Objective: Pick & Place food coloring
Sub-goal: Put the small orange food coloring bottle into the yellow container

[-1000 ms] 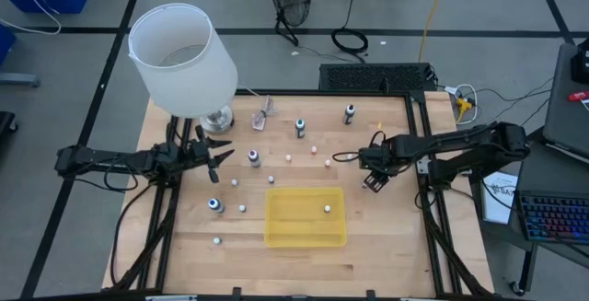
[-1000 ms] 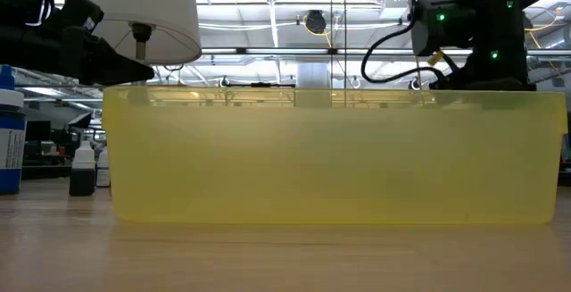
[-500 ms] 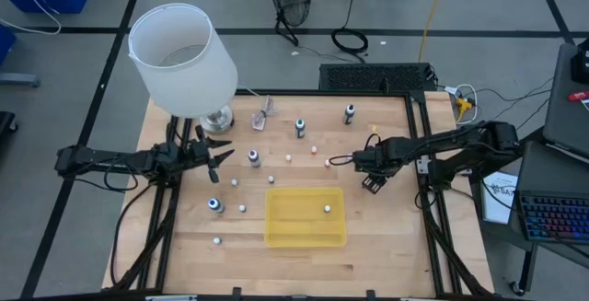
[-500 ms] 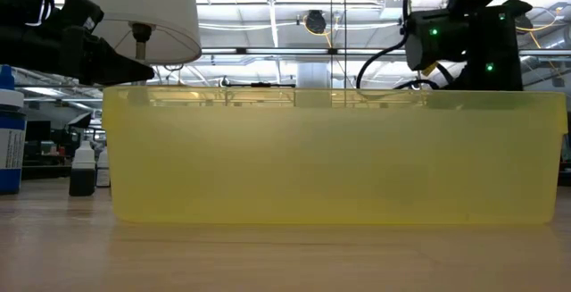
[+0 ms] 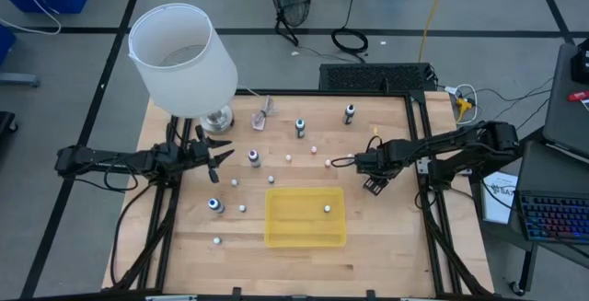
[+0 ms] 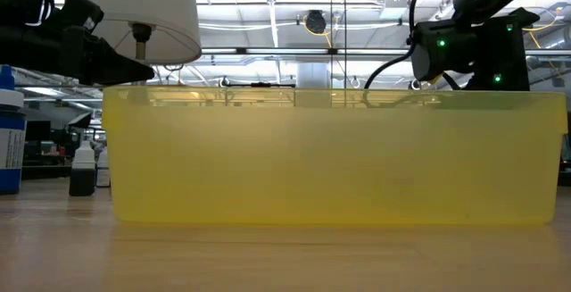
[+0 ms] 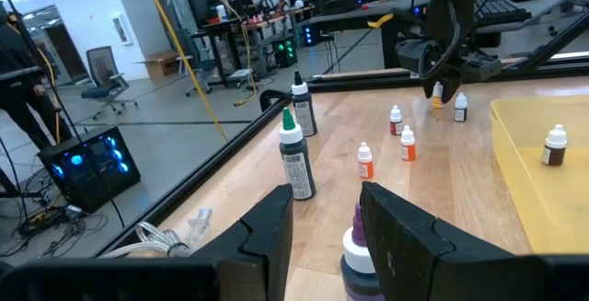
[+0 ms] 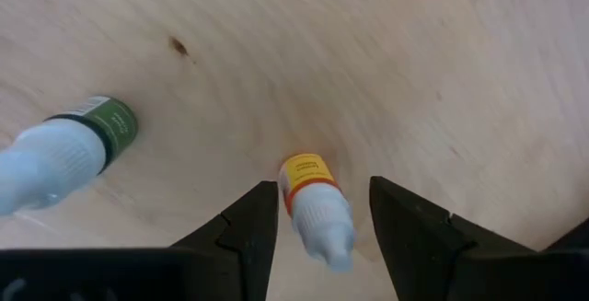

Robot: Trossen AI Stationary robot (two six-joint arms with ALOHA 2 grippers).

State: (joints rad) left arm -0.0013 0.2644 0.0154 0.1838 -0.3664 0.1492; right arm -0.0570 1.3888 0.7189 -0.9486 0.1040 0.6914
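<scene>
- At three o'clock on the table, our right claw [image 8: 316, 211] hangs open around a yellow-labelled bottle [image 8: 313, 204]; a green-labelled bottle [image 8: 69, 149] stands nearby.
- Our left claw [image 7: 327, 214] waits open at nine o'clock, a purple bottle [image 7: 361, 250] just ahead.

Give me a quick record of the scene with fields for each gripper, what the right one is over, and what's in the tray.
right gripper: open, pointing down over the table, fingers straddling a small bottle
bottle between fingers: yellow-banded bottle, white cap, untouched
nearby: green bottle, standing beside it
left gripper: open, waiting near the lamp, purple-capped bottle just ahead
yellow tray: one small bottle inside
</scene>
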